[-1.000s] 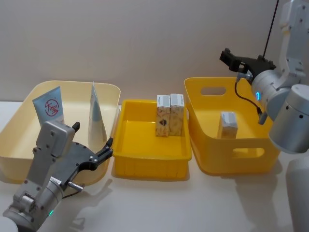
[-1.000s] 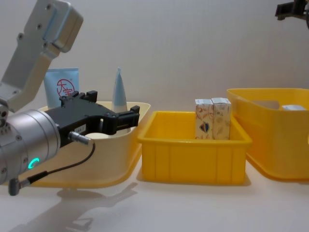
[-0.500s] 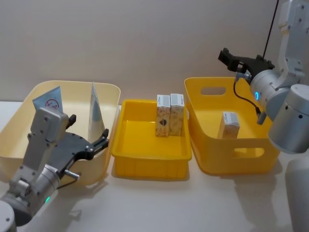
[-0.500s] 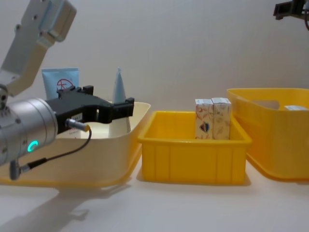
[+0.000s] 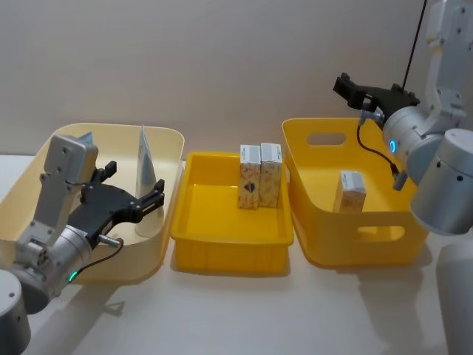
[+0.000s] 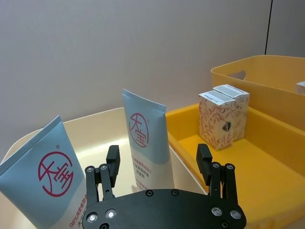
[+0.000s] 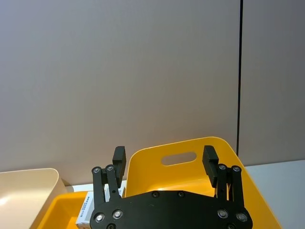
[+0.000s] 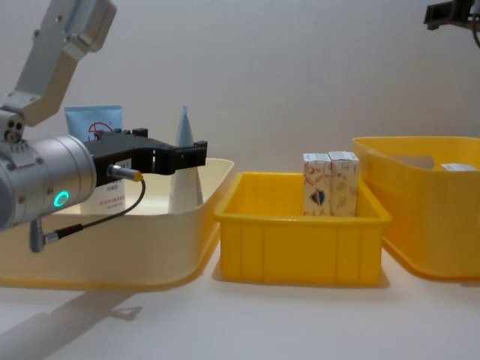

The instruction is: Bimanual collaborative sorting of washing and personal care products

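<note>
Nearest to me, left gripper (image 6: 158,155) is over the cream tub (image 5: 167,137), fingers spread wide, nothing in them. Just ahead of its fingertips, in line with the gap, stands the upright tube (image 6: 146,143): pale blue, red circle logo, crimped end up. I cannot tell if a finger touches it; from the chest view 1 fingertip overlaps its edge. On this gripper's left side, a bit farther back, the leaning tube (image 6: 44,174) has the same red logo and tilts against the tub's wall.

On the gripper's right side, past the tub's rim, sits the yellow tray (image 5: 222,245). The 2 cartons (image 5: 259,179) stand upright in it, touching each other, toward its far side, well apart from the fingers.

Farther right again is the yellow basket (image 5: 347,245) with the lone carton (image 5: 349,191) inside, upright or slightly tilted, I cannot tell which.

Farthest off, right gripper (image 7: 164,155) hangs high above the basket's far rim, near the handle cutout. Its fingers are wide apart and empty, with the lone carton well below it.
</note>
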Controlling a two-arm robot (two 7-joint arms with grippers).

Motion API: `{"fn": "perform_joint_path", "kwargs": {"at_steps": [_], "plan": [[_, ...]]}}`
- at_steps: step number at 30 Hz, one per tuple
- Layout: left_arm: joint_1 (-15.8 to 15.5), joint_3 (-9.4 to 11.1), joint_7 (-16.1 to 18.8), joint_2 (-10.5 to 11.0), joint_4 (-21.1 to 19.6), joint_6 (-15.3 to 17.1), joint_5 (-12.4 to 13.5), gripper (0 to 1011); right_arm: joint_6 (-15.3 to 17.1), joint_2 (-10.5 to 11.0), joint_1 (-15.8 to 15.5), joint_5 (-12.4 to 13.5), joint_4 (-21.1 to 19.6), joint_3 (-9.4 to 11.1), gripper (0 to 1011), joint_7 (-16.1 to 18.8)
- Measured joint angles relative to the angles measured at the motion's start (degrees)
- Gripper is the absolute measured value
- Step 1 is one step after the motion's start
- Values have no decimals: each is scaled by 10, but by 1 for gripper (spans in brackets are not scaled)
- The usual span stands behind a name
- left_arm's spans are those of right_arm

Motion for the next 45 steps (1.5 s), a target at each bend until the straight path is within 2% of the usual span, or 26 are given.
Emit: {"fn": "perform_joint_path", "kwargs": {"at_steps": [13, 32, 45], "plan": [[-34, -2, -27, -14, 48, 6, -6, 1000, 0, 0, 0, 0, 0, 0, 1001, 0], [-105, 7, -74, -39, 159, -1, 0, 1000, 0, 0, 0, 0, 0, 0, 1001, 0], [-127, 10, -86, -49, 195, -8, 5, 1000, 0, 0, 0, 0, 0, 0, 1001, 0]]}}
